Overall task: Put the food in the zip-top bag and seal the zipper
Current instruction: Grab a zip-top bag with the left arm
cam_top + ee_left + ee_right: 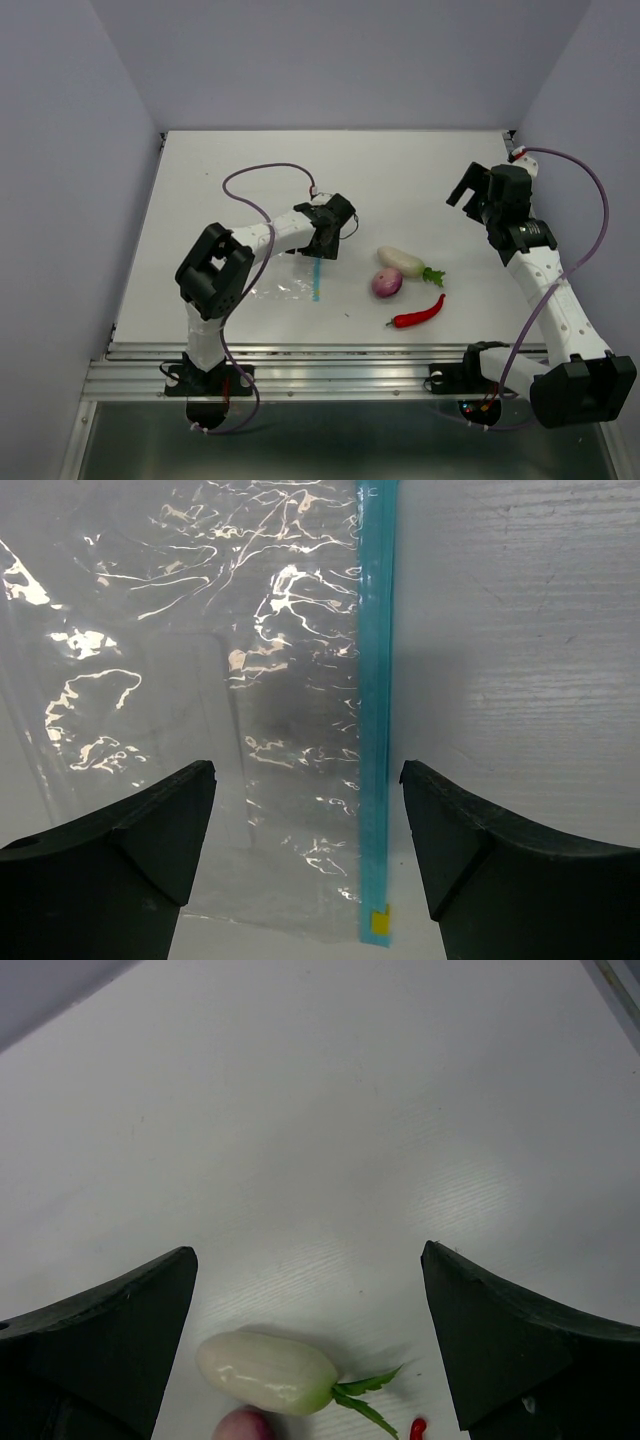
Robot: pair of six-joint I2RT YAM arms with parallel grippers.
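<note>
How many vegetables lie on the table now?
3. The radish lies farthest back, the onion just in front of it, the chili in front of both. All are right of the bag, outside it. None seems hidden.

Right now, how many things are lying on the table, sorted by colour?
White: 1, the radish
Purple: 1, the onion
Red: 1, the chili
Clear with a blue strip: 1, the bag
Total: 4
</note>
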